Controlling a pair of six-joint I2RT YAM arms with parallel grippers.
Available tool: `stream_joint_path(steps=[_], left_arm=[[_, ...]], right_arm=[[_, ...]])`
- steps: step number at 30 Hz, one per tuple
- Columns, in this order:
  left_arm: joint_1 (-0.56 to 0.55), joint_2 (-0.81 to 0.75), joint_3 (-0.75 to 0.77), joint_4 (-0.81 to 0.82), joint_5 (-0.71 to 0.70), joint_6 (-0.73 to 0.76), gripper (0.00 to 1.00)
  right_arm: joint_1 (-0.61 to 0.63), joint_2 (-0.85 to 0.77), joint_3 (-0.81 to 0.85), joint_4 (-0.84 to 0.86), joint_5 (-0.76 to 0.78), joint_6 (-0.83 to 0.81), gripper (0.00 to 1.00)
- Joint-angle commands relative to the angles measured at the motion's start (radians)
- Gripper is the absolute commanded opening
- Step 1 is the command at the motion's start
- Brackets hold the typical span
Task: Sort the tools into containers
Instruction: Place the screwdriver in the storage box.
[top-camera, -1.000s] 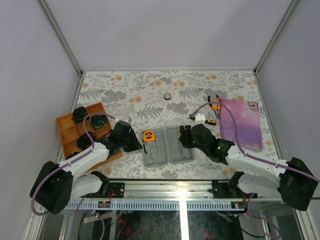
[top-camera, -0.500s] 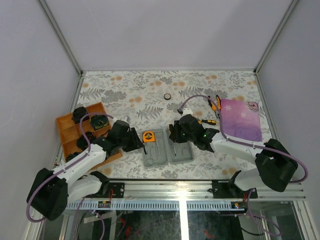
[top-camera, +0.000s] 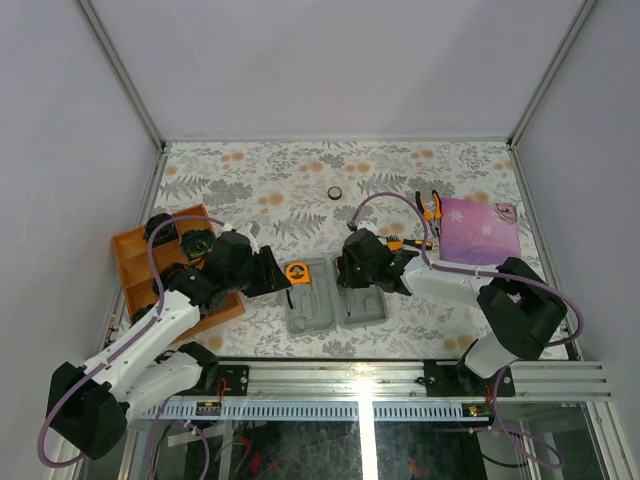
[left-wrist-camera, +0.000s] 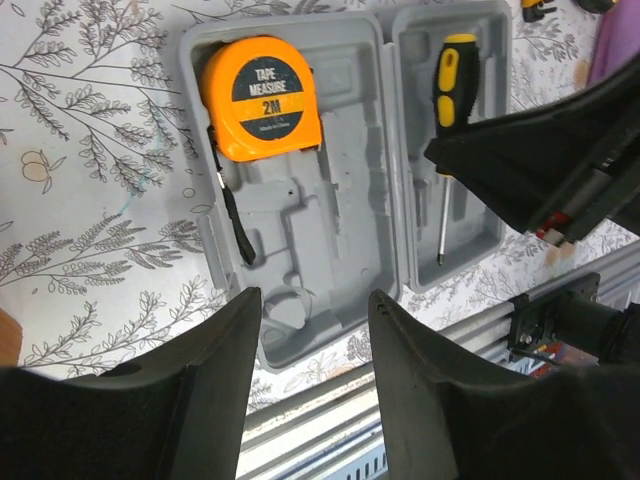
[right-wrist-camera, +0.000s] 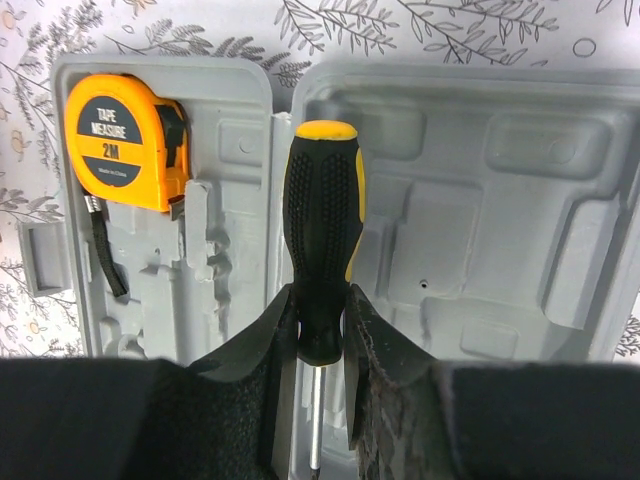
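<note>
Screwdriver (right-wrist-camera: 320, 270): clenched at handle in right jaws, over right half of tool case (right-wrist-camera: 480, 200) beside hinge | tape measure (left-wrist-camera: 262, 97): left half, far corner | left jaws: parted, empty

The shaft of the screwdriver (right-wrist-camera: 320, 220) sits partly hidden between the fingers of the right gripper (right-wrist-camera: 318, 315) — tip cut off at the wrist view's bottom edge.

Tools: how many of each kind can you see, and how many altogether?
Tape measure: 1
Screwdriver: 1
Pliers: 1
Bit set: 1
Tape ring: 1
Black-and-yellow handled tool: 1
Total: 6
</note>
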Motion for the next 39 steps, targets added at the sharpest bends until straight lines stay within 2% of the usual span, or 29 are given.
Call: stream_joint_path(steps=[1, 10, 20, 30, 39], left_arm=[[-0.005, -0.027, 0.053, -0.061, 0.051, 0.041, 0.46], [-0.006, -0.116, 0.019, -0.076, 0.009, -0.014, 0.50], [-0.005, -0.116, 0.019, -0.077, -0.007, -0.014, 0.52], [-0.005, -0.124, 0.018, -0.077, -0.021, -0.017, 0.53], [-0.005, -0.109, -0.013, -0.020, -0.020, -0.036, 0.53]], right_arm=[[-0.007, 0.007, 0.050, -0.022, 0.015, 0.026, 0.07], [-0.008, 0.060, 0.061, -0.030, -0.043, 0.036, 0.16], [-0.007, 0.059, 0.066, -0.050, -0.039, 0.034, 0.33], [-0.008, 0.021, 0.068, -0.074, -0.024, 0.020, 0.34], [-0.008, -0.025, 0.073, -0.093, -0.004, -0.023, 0.29]])
